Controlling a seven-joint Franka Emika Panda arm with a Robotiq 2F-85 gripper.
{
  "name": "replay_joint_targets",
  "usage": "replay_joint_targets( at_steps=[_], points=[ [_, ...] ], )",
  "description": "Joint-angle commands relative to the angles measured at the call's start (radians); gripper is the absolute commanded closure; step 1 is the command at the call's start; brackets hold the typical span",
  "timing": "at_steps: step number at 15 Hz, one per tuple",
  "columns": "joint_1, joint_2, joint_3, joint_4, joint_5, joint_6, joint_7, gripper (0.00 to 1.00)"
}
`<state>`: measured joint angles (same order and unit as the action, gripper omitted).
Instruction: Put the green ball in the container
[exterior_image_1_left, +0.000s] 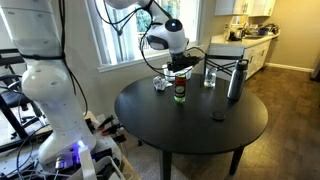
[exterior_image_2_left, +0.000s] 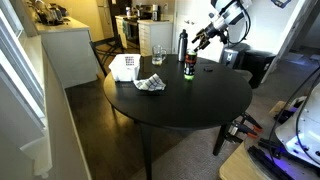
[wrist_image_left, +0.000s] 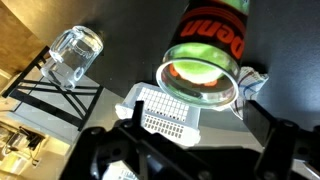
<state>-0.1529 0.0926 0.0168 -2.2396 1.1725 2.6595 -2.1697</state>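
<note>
In the wrist view, the container (wrist_image_left: 213, 25) is a clear tub with a red lettered band. The green ball (wrist_image_left: 198, 72) shows yellow-green inside its round clear rim. My gripper (wrist_image_left: 197, 125) is open and empty, with one dark finger at each side of the lower picture, apart from the tub. In both exterior views the container (exterior_image_1_left: 180, 93) (exterior_image_2_left: 187, 69) stands on the round black table (exterior_image_1_left: 190, 125), and my gripper (exterior_image_1_left: 181, 66) (exterior_image_2_left: 200, 42) hangs just above it.
A drinking glass (wrist_image_left: 75, 52) (exterior_image_1_left: 209, 77), a tall grey flask (exterior_image_1_left: 236, 80) and a white perforated piece (wrist_image_left: 165, 112) stand near the container. A crumpled item (exterior_image_2_left: 150, 84) and a white box (exterior_image_2_left: 124, 67) lie further along the table. A small dark disc (exterior_image_1_left: 218, 116) lies nearer the front edge.
</note>
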Motion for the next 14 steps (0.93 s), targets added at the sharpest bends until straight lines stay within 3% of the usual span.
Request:
replay_joint_targets(
  at_steps=[1, 14],
  points=[
    [-0.001, -0.004, 0.0, 0.003, 0.017, 0.002, 0.004, 0.0],
    [0.0, 0.0, 0.0, 0.0, 0.0, 0.0, 0.0, 0.0]
  ],
)
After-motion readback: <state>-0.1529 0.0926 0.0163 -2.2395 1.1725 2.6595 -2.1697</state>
